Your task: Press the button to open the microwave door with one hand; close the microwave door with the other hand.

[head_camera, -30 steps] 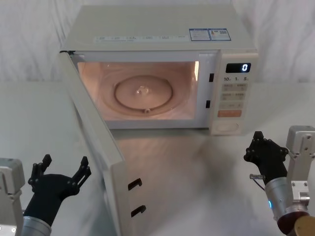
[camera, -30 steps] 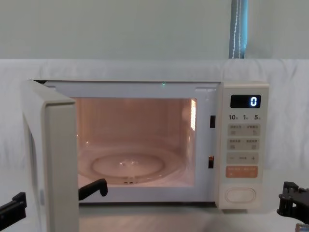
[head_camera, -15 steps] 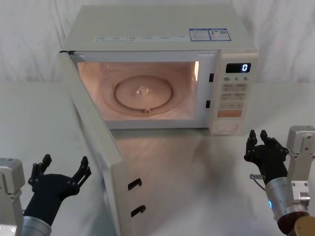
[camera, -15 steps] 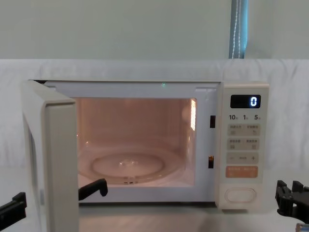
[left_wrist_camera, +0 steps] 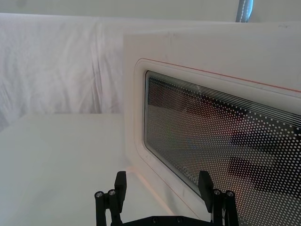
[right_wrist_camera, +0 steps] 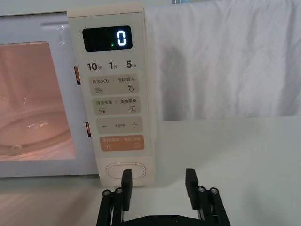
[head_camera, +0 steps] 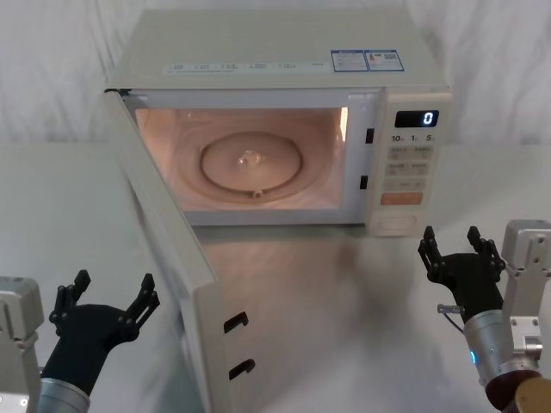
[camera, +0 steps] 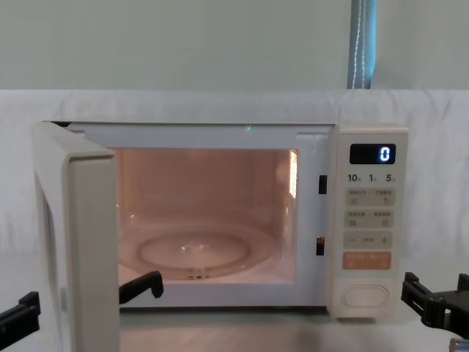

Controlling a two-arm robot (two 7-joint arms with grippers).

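I see the microwave door point(head_camera: 168, 258) swung wide toward me on the left, cavity lit. My left gripper point(head_camera: 105, 303) sits spread and empty just left of the door's outer face; pushing near the hinge could shove the oven instead of swinging it. My right gripper point(head_camera: 461, 251), splayed and holding nothing, hovers near the button point(right_wrist_camera: 126, 171), with open table to its right.

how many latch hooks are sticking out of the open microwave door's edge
2. Both latch hooks sit on the free edge of the open microwave door, toward the robot: the upper latch hook and the lower latch hook just under it.
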